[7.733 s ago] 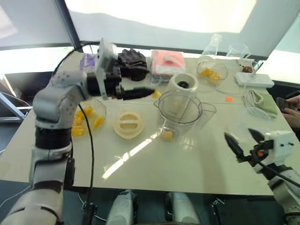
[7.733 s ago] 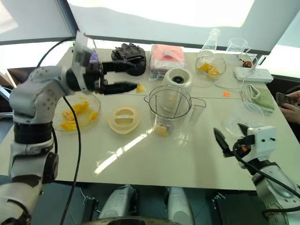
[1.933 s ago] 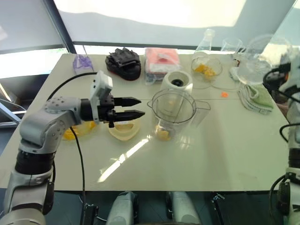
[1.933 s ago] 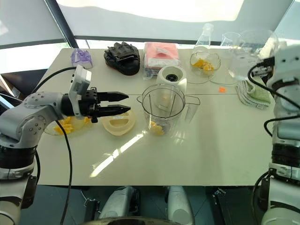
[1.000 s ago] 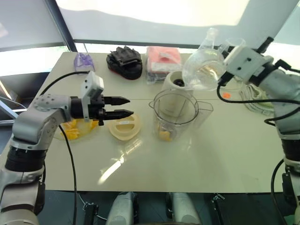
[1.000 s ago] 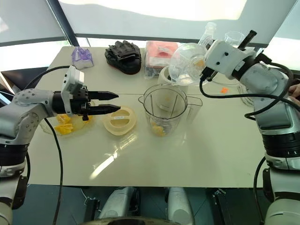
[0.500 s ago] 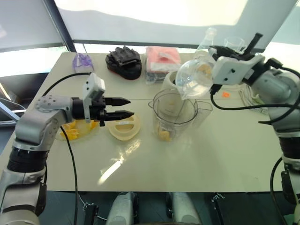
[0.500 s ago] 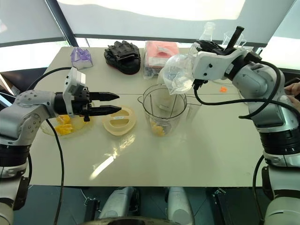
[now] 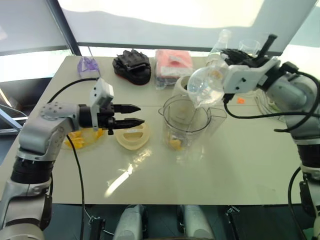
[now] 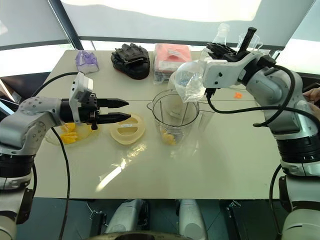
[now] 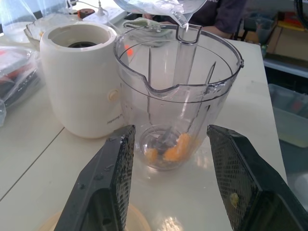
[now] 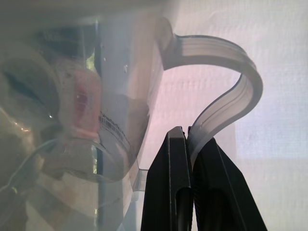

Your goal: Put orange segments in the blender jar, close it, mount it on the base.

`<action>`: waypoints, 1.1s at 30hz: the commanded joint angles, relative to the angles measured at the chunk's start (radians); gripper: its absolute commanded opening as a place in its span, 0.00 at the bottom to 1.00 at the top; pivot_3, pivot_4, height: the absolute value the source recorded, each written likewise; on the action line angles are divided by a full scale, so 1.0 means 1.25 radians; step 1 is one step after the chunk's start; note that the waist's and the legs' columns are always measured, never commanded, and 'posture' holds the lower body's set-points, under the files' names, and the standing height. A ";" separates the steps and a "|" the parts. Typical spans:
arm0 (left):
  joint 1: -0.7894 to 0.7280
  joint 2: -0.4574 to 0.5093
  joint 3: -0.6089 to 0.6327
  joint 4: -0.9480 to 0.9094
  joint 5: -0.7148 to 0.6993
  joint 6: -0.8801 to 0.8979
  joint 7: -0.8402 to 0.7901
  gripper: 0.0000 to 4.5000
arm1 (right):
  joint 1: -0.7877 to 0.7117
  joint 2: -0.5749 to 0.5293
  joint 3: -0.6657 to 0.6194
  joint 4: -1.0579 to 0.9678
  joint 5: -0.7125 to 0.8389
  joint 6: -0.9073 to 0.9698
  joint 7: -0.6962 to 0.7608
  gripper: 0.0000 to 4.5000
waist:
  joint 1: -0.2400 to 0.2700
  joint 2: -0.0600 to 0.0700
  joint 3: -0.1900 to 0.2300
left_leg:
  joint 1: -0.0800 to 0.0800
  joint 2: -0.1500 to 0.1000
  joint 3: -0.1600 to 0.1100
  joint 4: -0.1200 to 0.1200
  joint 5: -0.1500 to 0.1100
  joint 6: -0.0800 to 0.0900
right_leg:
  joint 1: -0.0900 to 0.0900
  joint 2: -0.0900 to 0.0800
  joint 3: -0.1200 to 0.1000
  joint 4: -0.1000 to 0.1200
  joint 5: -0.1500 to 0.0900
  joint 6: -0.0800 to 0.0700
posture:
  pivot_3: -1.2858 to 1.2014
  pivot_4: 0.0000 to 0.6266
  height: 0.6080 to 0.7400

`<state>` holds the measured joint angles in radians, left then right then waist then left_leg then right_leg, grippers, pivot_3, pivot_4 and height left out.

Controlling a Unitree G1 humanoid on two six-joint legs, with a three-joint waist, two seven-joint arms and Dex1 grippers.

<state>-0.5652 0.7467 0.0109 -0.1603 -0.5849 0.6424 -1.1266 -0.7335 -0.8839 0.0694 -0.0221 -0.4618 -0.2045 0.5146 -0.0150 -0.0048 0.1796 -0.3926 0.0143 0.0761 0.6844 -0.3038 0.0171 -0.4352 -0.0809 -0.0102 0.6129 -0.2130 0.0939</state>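
The blender jar [image 9: 186,121] is clear plastic, tall, with a wide open mouth, a pour spout and a side handle. It stands upright near the middle of the table [image 9: 240,165], and a few orange segments [image 11: 169,152] lie at its bottom around the blade. The cream base [image 9: 184,88] stands just beside it at 12 o'clock. The right gripper [image 12: 191,144] is closed on the handle of a clear pitcher [image 9: 205,86], which is tilted over the jar's mouth. The left gripper [image 9: 134,114] is half open and empty, pointing at the jar from 9 o'clock, above a flat cream lid [image 9: 133,135]. From 4 to 7 o'clock of the jar the table is bare up to its near edge.
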 commanded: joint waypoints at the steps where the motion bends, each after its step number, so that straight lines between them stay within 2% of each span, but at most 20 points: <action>1: -0.021 0.001 0.002 -0.010 0.001 -0.008 0.001 0.55 | -0.028 -0.006 -0.024 -0.006 -0.004 -0.008 -0.020 0.00 | 0.000 0.000 0.000 | 0.000 0.000 0.000 0.000 0.000 0.000 | 0.000 0.000 0.000 0.000 0.000 0.000 | 0.52 0.24 1.00; 7: -0.021 -0.001 0.003 -0.014 0.000 -0.005 0.001 0.55 | 0.006 0.046 -0.077 -0.019 0.100 0.093 0.004 0.00 | 0.000 0.000 0.000 | 0.000 0.000 0.000 0.000 0.000 0.000 | 0.000 0.000 0.000 0.000 0.000 0.001 | 0.52 0.24 1.00; 14: -0.032 -0.002 0.005 -0.007 -0.007 -0.001 -0.003 0.55 | 0.066 0.150 -0.206 -0.111 0.314 0.357 0.020 0.00 | 0.002 0.000 0.000 | 0.000 0.000 0.000 0.000 0.000 0.000 | 0.000 0.000 0.000 0.000 0.002 0.003 | 0.52 0.24 1.00; 18: -0.047 -0.010 0.008 -0.002 -0.019 0.008 -0.004 0.55 | 0.083 0.201 -0.309 -0.164 0.408 0.525 -0.032 0.00 | 0.002 0.000 0.000 | 0.000 0.000 -0.001 0.000 0.000 0.000 | 0.000 0.000 0.000 0.001 0.002 0.003 | 0.52 0.24 1.00; 20: -0.052 -0.012 0.009 -0.001 -0.024 0.013 -0.004 0.55 | 0.090 0.207 -0.337 -0.178 0.424 0.570 -0.056 0.00 | 0.003 0.000 0.000 | 0.000 0.000 -0.001 0.000 0.000 0.000 | 0.000 0.000 0.000 0.001 0.002 0.003 | 0.52 0.24 1.00; 22: -0.052 -0.011 0.007 0.006 -0.020 0.013 -0.003 0.55 | 0.110 0.232 -0.412 -0.175 0.439 0.632 -0.121 0.00 | 0.003 0.000 0.000 | 0.000 0.000 0.000 0.000 0.000 0.000 | 0.000 0.000 0.000 0.001 0.002 0.003 | 0.52 0.24 1.00; 24: -0.041 -0.006 -0.004 0.018 0.003 -0.004 -0.005 0.55 | 0.145 0.243 -0.465 -0.162 0.427 0.641 -0.179 0.00 | 0.005 0.000 0.000 | 0.000 0.000 0.000 0.000 0.000 0.000 | 0.000 0.000 0.000 0.001 0.002 0.003 | 0.52 0.24 1.00; 28: -0.036 -0.007 -0.001 0.023 0.003 0.000 -0.003 0.55 | 0.228 0.276 -0.507 -0.140 0.432 0.599 -0.239 0.00 | 0.002 0.000 0.000 | 0.000 -0.001 0.000 0.000 0.000 0.000 | 0.000 0.000 0.001 0.001 0.002 0.003 | 0.52 0.24 1.00; 33: 0.002 0.010 -0.025 -0.014 0.018 -0.003 -0.010 0.55 | 0.335 0.341 -0.503 -0.074 0.400 0.510 -0.322 0.00 | -0.005 0.000 0.000 | 0.002 -0.001 0.000 0.000 0.000 0.000 | 0.000 0.001 0.002 0.001 0.002 0.003 | 0.52 0.24 1.00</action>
<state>-0.5719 0.7427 -0.0236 -0.1387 -0.5707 0.6469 -1.1331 -0.3226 -0.4679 -0.5485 -0.1159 0.0516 0.4880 0.1510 -0.0219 -0.0051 0.1790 -0.3899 0.0136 0.0759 0.6840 -0.3038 0.0172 -0.4348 -0.0796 -0.0074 0.6147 -0.2110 0.0973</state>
